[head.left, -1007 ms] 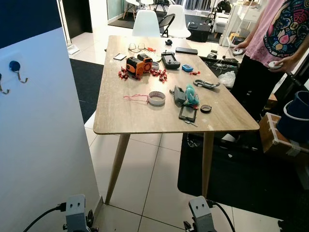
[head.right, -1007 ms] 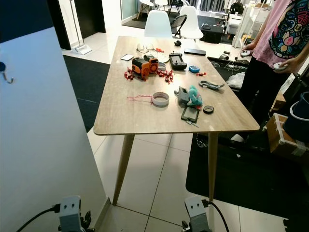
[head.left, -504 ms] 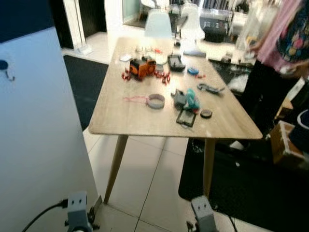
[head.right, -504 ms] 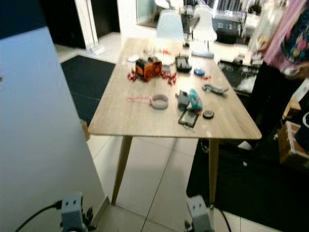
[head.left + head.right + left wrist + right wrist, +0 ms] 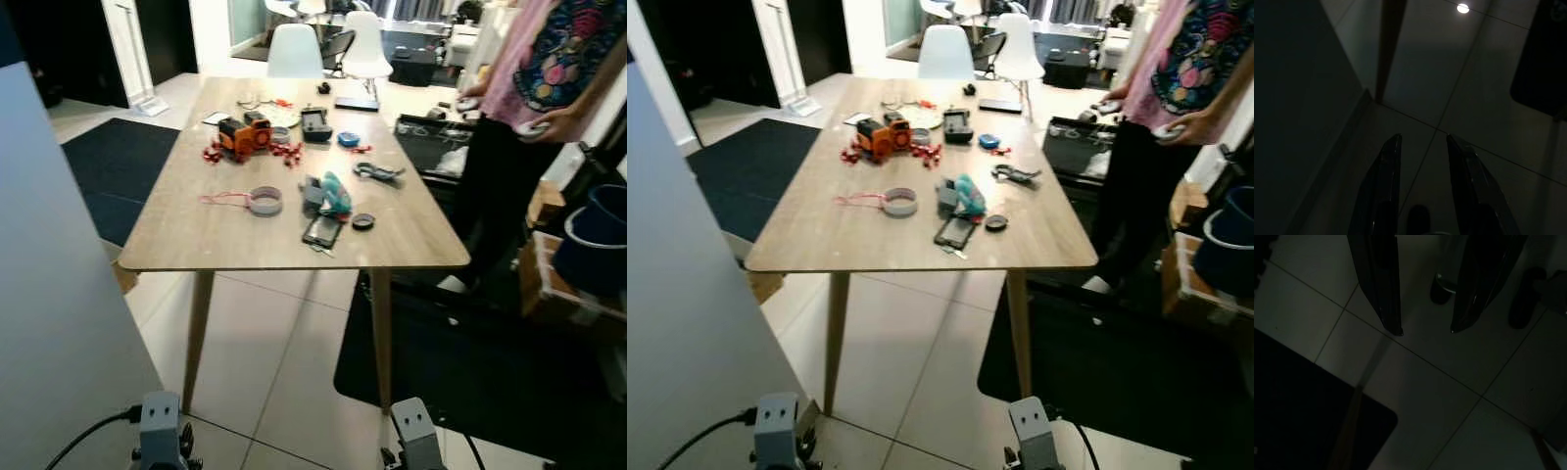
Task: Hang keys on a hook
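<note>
Nothing done yet: both grippers, left and right, hang empty w/ fingers parted; you must fetch keys off table.

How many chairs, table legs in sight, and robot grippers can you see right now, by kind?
Chairs beyond the table: more than 2, white ones and a black one
Table legs in sight: 2, left and right
Robot grippers: 2, left gripper and right gripper, both open over the floor tiles
Total: more than 6
</note>
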`<state>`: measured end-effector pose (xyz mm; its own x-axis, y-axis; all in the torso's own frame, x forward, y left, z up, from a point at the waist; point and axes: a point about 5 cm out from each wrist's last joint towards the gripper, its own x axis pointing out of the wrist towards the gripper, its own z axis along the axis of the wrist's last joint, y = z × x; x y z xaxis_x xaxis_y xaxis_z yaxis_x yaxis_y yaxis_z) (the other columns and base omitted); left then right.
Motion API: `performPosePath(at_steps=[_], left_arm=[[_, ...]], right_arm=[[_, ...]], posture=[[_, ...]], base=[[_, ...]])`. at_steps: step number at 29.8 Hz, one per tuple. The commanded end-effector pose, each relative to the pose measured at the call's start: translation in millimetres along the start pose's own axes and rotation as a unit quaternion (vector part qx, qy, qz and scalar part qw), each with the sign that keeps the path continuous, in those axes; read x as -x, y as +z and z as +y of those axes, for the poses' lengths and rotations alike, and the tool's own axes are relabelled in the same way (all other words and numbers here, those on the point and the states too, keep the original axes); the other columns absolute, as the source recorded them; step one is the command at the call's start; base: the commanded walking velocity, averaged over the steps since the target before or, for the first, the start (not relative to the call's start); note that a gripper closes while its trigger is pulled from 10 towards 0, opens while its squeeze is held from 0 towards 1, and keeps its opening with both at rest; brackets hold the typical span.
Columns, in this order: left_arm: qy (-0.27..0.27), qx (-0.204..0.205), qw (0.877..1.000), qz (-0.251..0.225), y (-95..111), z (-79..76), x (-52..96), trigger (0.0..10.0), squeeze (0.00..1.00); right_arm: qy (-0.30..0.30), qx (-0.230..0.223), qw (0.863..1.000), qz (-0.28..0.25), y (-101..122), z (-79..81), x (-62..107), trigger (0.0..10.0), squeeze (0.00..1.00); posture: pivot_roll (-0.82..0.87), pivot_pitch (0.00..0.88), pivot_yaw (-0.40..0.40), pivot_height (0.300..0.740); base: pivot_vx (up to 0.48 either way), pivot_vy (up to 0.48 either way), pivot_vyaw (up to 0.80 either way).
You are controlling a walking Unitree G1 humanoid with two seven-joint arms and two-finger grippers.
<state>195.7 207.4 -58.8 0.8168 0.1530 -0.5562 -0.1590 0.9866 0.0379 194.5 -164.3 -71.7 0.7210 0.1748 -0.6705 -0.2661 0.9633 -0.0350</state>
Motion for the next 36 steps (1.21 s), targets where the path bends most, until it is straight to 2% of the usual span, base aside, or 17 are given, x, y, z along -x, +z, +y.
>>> performPosePath(at_steps=[1,8,12,36], left_arm=[[0.000,-0.005,1.000,0.012,-4.5,-1.5,1.3,10.0,0.00],[0.004,0.010,1.000,0.010,-2.1,-1.2,-0.1,10.0,0.00],[0.009,0.025,1.000,0.009,-2.1,-0.3,0.0,10.0,0.00],[0.014,0.038,0.999,0.013,-2.2,0.0,-0.6,10.0,0.00]], right_arm=[[0.004,-0.003,1.000,0.004,-1.5,3.4,-0.1,10.0,0.00],[0.004,-0.002,1.000,0.002,-0.3,2.6,-0.5,10.0,0.00],[0.004,-0.001,1.000,0.002,0.0,1.8,-0.5,10.0,0.00],[0.004,0.001,1.000,0.001,0.3,1.4,-0.4,10.0,0.00]], posture=[[0.08,0.050,-0.049,0.740],[0.08,0.052,-0.052,0.740],[0.08,0.050,-0.054,0.740],[0.08,0.051,-0.056,0.740]], base=[[0.000,0.000,0.00],[0.000,0.000,0.00],[0.262,0.000,0.00],[0.285,0.000,0.00]])
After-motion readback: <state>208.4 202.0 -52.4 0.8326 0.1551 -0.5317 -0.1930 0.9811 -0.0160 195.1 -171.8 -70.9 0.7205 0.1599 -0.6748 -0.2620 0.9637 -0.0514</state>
